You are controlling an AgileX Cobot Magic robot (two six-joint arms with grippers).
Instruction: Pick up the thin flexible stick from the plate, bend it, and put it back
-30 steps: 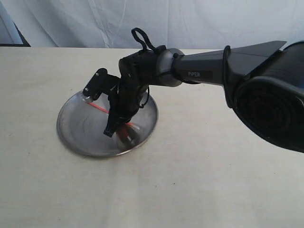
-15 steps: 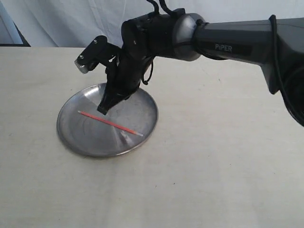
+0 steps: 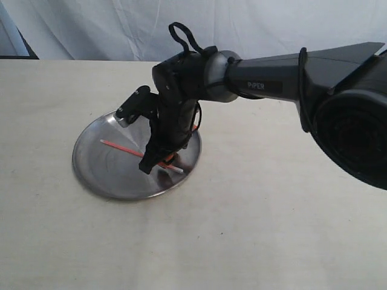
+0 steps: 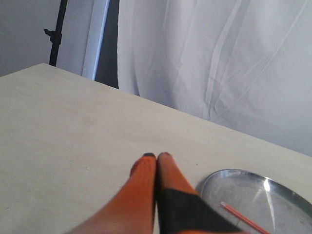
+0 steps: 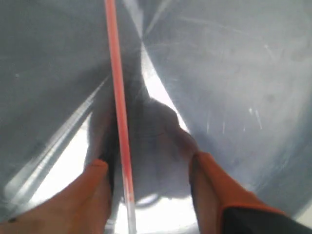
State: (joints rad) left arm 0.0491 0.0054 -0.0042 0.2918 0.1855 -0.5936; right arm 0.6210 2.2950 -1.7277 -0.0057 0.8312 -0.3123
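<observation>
The thin orange-red stick (image 3: 121, 147) lies flat across the silver plate (image 3: 100, 168). My right gripper (image 3: 156, 164) is down on the plate over the stick's right part. In the right wrist view this gripper (image 5: 148, 161) is open and straddles the stick (image 5: 118, 97), which runs close beside one orange finger (image 5: 95, 190) without being clamped. The plate's metal (image 5: 234, 63) fills that view. My left gripper (image 4: 156, 156) is shut on nothing above the bare table, apart from the plate's rim (image 4: 214, 178) and the stick (image 4: 243, 219). It does not show in the exterior view.
The beige table (image 3: 254, 229) spreads around the plate on all sides. A white curtain (image 3: 242, 24) hangs behind the far edge. The right arm's black body (image 3: 351, 115) reaches in from the right. A dark stand (image 4: 58, 34) rises beyond the table.
The right gripper rose off the plate, leaving the stick lying flat, then came back down over the stick's right part. The stick has not shifted in the last half second.
</observation>
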